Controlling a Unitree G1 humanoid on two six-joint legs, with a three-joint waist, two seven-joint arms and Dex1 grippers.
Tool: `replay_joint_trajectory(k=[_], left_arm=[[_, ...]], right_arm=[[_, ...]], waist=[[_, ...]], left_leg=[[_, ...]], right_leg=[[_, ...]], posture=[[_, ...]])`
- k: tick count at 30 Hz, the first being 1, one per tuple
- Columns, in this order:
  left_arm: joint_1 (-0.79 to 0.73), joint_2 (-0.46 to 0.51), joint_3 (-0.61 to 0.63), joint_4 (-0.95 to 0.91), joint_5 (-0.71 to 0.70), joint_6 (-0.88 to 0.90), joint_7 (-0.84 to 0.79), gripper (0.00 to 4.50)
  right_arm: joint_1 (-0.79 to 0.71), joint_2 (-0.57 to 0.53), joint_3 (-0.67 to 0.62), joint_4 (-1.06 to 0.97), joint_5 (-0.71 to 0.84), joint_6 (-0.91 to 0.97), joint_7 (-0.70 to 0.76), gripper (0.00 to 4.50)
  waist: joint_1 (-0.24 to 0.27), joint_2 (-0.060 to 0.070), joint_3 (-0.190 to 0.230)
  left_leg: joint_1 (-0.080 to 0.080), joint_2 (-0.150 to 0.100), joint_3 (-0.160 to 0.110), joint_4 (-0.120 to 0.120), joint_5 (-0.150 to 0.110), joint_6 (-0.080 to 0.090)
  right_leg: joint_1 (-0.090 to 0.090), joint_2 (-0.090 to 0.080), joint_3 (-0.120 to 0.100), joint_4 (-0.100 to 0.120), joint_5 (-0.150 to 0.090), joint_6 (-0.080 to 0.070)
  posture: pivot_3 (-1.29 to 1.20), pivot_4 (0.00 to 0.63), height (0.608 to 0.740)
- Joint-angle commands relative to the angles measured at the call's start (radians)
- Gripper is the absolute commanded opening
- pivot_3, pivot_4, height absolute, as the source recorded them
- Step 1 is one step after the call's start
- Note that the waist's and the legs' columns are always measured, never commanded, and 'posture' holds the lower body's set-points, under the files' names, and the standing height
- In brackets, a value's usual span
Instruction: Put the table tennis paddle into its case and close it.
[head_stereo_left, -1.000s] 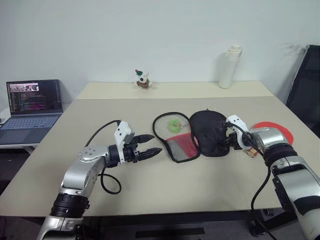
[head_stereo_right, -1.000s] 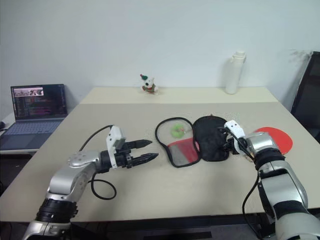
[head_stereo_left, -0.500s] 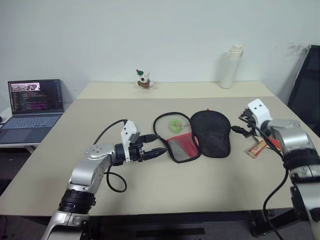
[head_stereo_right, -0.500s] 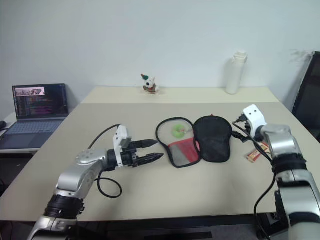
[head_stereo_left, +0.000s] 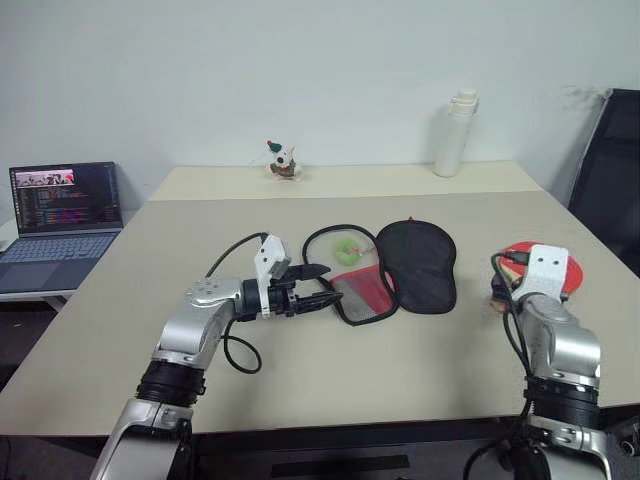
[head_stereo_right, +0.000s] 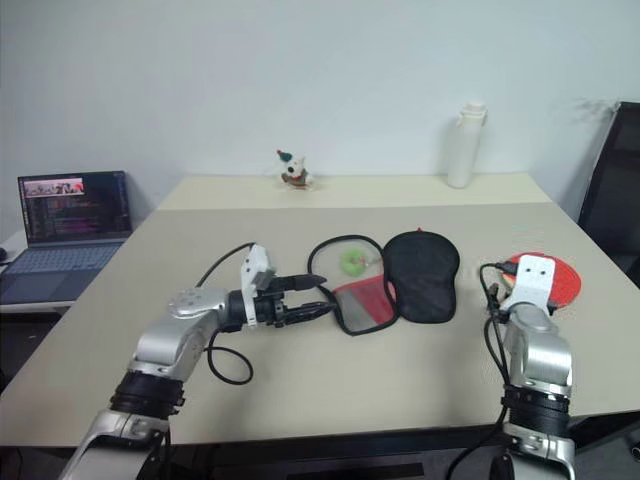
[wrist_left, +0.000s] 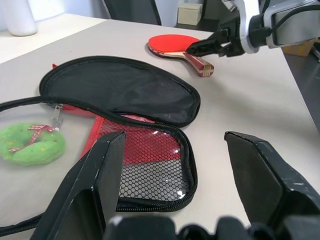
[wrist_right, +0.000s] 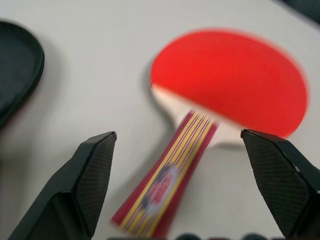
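Two open grippers, right gripper (wrist_right: 175, 200) fingers (wrist_right: 90, 180) astride paddle (wrist_right: 225, 85) handle.

Paddle (wrist_right: 235, 75) was bright red, handle striped red and yellow. Case (wrist_left: 120, 90) was black with red mesh, plus a green ring (wrist_left: 30, 145).

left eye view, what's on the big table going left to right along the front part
left gripper → open case holding a green ring → right gripper → red paddle
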Motion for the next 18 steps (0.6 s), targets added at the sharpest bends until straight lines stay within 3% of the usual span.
replay_joint_trajectory(k=[1, 12, 15, 18], left_arm=[[-0.035, -0.004, 0.011, 0.003, 0.004, -0.026, -0.009, 3.45], [-0.013, 0.010, 0.029, -0.019, 0.004, -0.026, 0.010, 3.45], [0.004, 0.018, 0.034, -0.039, -0.001, -0.020, 0.019, 3.45], [0.011, 0.021, 0.035, -0.050, -0.004, -0.016, 0.025, 3.45]], right_arm=[[-0.016, 0.029, -0.021, 0.023, 0.008, -0.033, -0.062, 4.37], [-0.045, 0.033, 0.000, 0.205, 0.016, -0.139, -0.119, 4.37], [-0.063, 0.002, 0.028, 0.271, 0.006, -0.182, -0.094, 3.77], [-0.070, -0.036, 0.056, 0.317, 0.003, -0.208, -0.059, 2.76]], waist=[[0.000, 0.000, 0.000], [-0.001, 0.000, 0.000], [-0.004, 0.000, 0.000], [-0.003, 0.000, 0.000]], left_leg=[[0.000, 0.000, 0.000, 0.000, 0.000, 0.000], [0.001, 0.000, 0.001, 0.000, 0.000, 0.000], [0.002, 0.000, 0.003, 0.000, 0.000, 0.000], [0.002, 0.000, 0.004, 0.000, 0.000, 0.000]], right_leg=[[0.000, 0.000, 0.000, 0.000, 0.000, 0.000], [0.000, 0.000, 0.002, 0.000, 0.000, 0.001], [0.000, 0.000, 0.004, 0.000, 0.001, 0.002], [0.000, 0.000, 0.005, -0.001, 0.001, 0.002]], posture=[[0.00, 0.150, 0.740], [0.00, 0.150, 0.740], [0.00, 0.150, 0.740], [0.00, 0.150, 0.740]])
